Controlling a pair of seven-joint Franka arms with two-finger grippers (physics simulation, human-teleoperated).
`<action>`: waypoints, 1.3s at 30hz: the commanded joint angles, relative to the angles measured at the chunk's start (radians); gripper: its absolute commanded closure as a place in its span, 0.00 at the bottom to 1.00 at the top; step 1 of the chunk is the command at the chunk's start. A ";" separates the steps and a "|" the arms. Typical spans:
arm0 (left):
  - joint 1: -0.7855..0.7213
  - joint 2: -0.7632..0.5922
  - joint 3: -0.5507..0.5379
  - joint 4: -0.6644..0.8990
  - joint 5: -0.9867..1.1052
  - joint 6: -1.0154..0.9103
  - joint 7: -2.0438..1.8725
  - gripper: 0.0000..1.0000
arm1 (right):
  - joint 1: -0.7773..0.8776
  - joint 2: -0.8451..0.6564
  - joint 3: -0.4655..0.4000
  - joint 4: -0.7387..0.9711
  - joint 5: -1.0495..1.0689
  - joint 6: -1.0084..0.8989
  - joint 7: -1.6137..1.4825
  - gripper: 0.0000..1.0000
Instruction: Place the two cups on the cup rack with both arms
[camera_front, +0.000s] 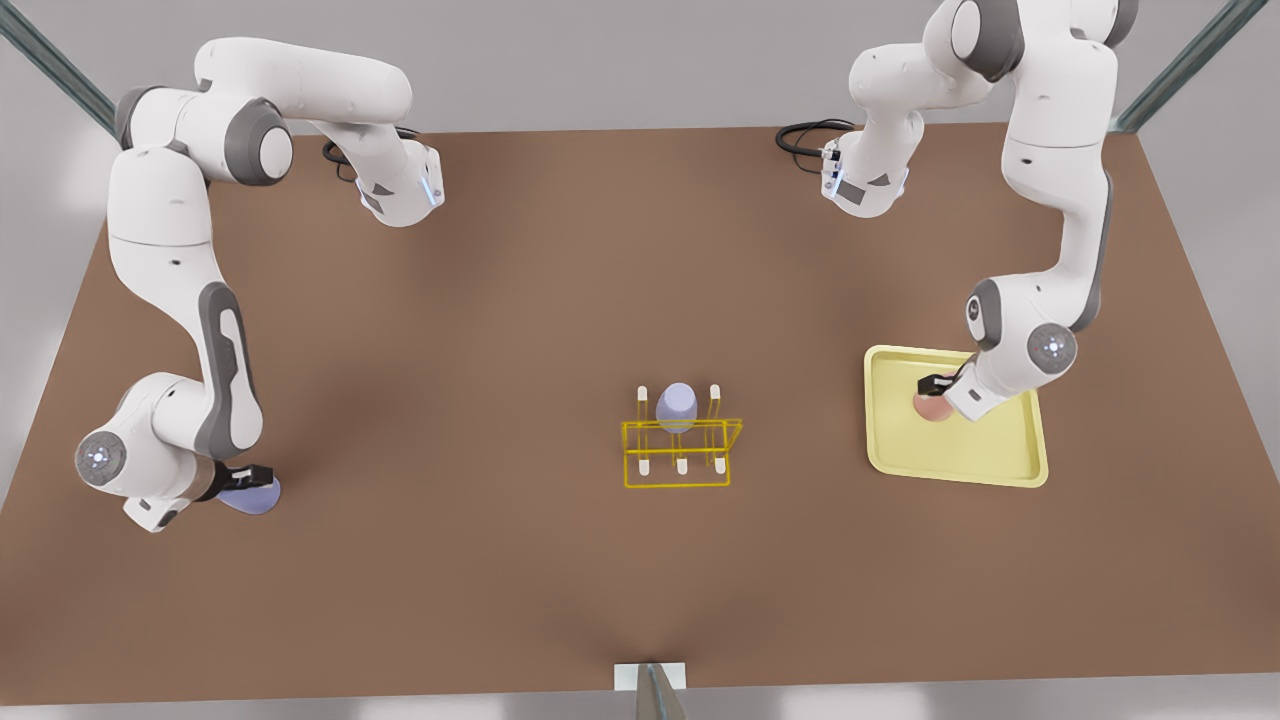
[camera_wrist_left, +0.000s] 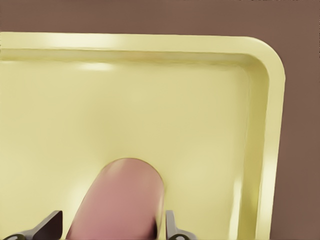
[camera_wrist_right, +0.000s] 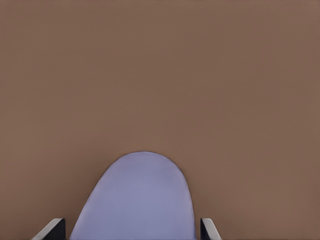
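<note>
In the front view, the yellow cup rack (camera_front: 681, 450) is seen near the middle of the brown worktop (camera_front: 500, 320), toward the near edge. A lavender cup (camera_front: 676, 406) is seated upside down on one of the rack's rear pegs. The pale-yellow tray (camera_front: 990, 455) is located toward the front view's right edge of the worktop. The left gripper (camera_front: 934, 385) is positioned over the tray, at the salmon cup (camera_front: 932, 405). The right gripper (camera_front: 243, 477) is positioned near the front view's left edge of the worktop, at a second lavender cup (camera_front: 250, 496) that lies just beside it on the worktop.

In the left wrist view, the salmon cup (camera_wrist_left: 120, 200) is seen between the two jaws of the left gripper (camera_wrist_left: 111, 227), above the tray (camera_wrist_left: 260, 120). The jaws are set close against the cup's sides.

In the right wrist view, the second lavender cup (camera_wrist_right: 137, 200) is seen between the jaws of the right gripper (camera_wrist_right: 132, 231), above the bare worktop (camera_wrist_right: 160, 75). Contact between jaws and cup cannot be confirmed.
</note>
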 joint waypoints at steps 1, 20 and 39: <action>0.001 -0.002 0.000 -0.008 0.002 0.084 0.034 0.00 | 0.000 0.001 0.000 -0.003 0.005 0.028 -0.043 0.00; -0.003 -0.016 0.000 -0.050 0.002 0.084 0.034 0.12 | 0.053 -0.122 0.187 0.003 0.135 -0.130 -0.018 0.26; -0.017 -0.005 -0.002 -0.030 -0.083 0.059 0.007 0.15 | 0.581 0.073 0.226 0.432 0.203 -0.021 1.216 0.25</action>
